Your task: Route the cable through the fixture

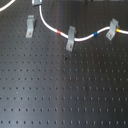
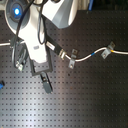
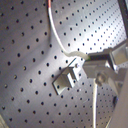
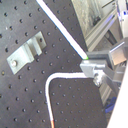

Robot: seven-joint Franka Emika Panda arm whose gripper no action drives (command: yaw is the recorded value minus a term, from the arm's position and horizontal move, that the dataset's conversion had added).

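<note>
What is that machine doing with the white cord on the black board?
A single robot arm is threading a thin white cable through small metal clips bolted to a black perforated board. Both wrist views show the jaws pinching the cable near one clip. In the first exterior view, the cable already runs through the middle clip and another toward the first exterior view's right.

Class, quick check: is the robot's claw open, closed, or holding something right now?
Claw: closed on the white cable, as both wrist views show.
</note>
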